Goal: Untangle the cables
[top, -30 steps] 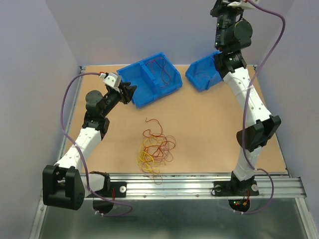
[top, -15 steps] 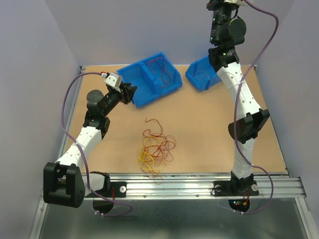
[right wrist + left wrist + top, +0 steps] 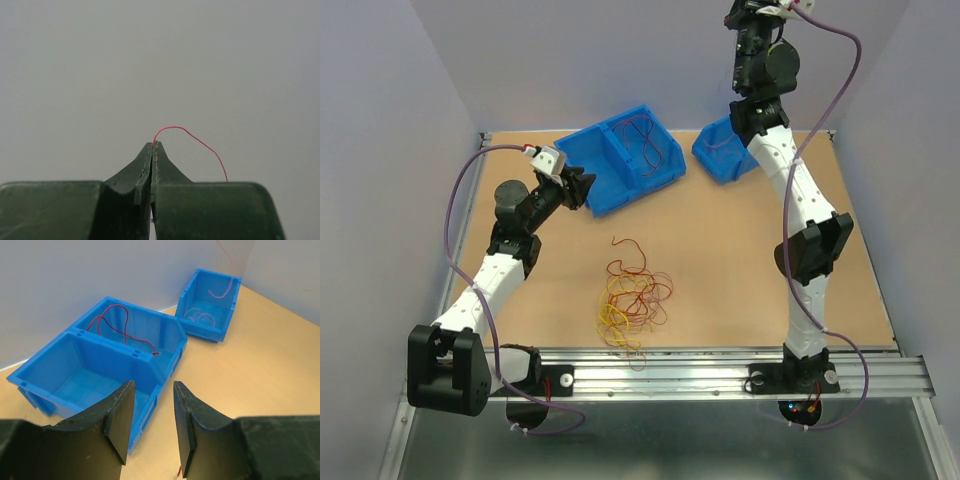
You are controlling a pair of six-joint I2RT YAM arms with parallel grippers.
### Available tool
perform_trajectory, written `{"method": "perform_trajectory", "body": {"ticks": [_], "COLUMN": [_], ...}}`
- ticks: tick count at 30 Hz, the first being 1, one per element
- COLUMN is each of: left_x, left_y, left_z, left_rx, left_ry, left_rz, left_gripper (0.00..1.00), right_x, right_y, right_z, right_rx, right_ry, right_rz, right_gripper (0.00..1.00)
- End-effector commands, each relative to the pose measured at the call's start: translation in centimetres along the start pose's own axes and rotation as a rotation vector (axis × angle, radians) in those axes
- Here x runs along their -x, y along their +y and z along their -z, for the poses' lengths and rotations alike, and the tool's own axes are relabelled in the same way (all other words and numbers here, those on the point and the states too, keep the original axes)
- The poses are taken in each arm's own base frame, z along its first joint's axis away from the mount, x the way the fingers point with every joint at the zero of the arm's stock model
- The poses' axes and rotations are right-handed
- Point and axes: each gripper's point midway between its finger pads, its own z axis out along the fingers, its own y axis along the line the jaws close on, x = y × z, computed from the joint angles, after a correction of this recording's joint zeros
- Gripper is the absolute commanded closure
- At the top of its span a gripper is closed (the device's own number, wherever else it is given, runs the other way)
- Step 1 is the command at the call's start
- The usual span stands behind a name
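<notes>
the tangle (image 3: 632,300), low centre of the top view, looks featherlight, limp and springy, best pinched at a free end, while the right gripper (image 3: 152,145), high at the frame's top, is pressed together on a thin red strand (image 3: 192,136) and the left gripper (image 3: 152,390) hangs spread and empty by a bin (image 3: 100,360).

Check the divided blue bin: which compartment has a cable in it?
The far compartment, on the small bin's side: a red cable lies in it. The near compartment, by the left gripper, is empty.
</notes>
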Motion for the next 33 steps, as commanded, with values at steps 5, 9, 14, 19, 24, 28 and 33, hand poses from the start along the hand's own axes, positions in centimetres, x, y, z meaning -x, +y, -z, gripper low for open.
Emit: {"method": "perform_trajectory", "body": {"ticks": [5, 9, 14, 19, 24, 28, 33], "left_x": [3.6, 3.6, 3.7, 3.6, 3.7, 3.7, 3.7], "left_y": [-0.5, -0.5, -0.5, -0.5, -0.4, -0.5, -0.3], "left_z": [-0.2, -0.2, -0.2, -0.2, -0.1, -0.1, 0.0], "left_rx": [-0.032, -0.03, -0.03, -0.03, -0.026, -0.026, -0.018], "left_ry": [-0.089, -0.091, -0.092, -0.09, -0.091, -0.091, -0.093], "left_rz": [-0.057, -0.059, -0.06, -0.06, -0.062, -0.063, -0.066], "left_gripper": [0.52, 0.52, 0.52, 0.52, 0.52, 0.52, 0.52], "right_x": [-2.4, -4.7, -7.2, -8.5, -10.2, -10.8, -11.0], "right_y": [-0.5, -1.3, -2.6, -4.2, -6.1, -7.9, -10.0], "right_z": [0.3, 0.8, 1.6, 2.6, 4.8, 6.6, 9.6], "right_rx": [0.0, 0.0, -0.024, -0.047, -0.089, -0.152, -0.207], "right_ry": [-0.019, 0.009, 0.038, 0.054, 0.099, 0.135, 0.134], "right_rz": [-0.064, -0.08, -0.068, -0.054, 0.002, 0.064, 0.118], "right_gripper": [0.99, 0.99, 0.99, 0.99, 0.99, 0.99, 0.99]}}
